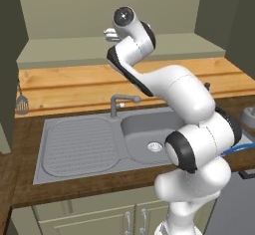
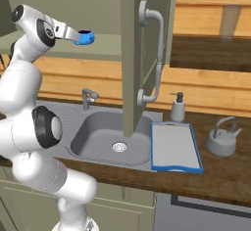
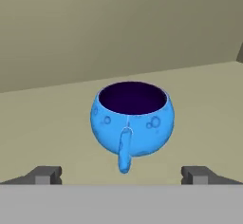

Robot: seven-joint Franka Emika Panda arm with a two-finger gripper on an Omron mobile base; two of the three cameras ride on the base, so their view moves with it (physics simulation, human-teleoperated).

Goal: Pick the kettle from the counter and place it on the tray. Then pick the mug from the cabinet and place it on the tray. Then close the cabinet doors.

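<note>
Reaching for the small round bright blue mug (image 3: 132, 118) on the cabinet shelf.
Hand (image 3: 121, 174) spread wide, empty; squat grey metal kettle (image 2: 223, 138) off the blue-rimmed grey tray (image 2: 175, 147); doors unclosed.

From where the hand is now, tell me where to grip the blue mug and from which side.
Grip the mug across its round body, probably straight ahead from the handle side. It stands upright on the cabinet shelf with its handle pointing at the open gripper, whose fingertips sit wider than the bowl, so they could close on the two flanks beside the handle.
</note>
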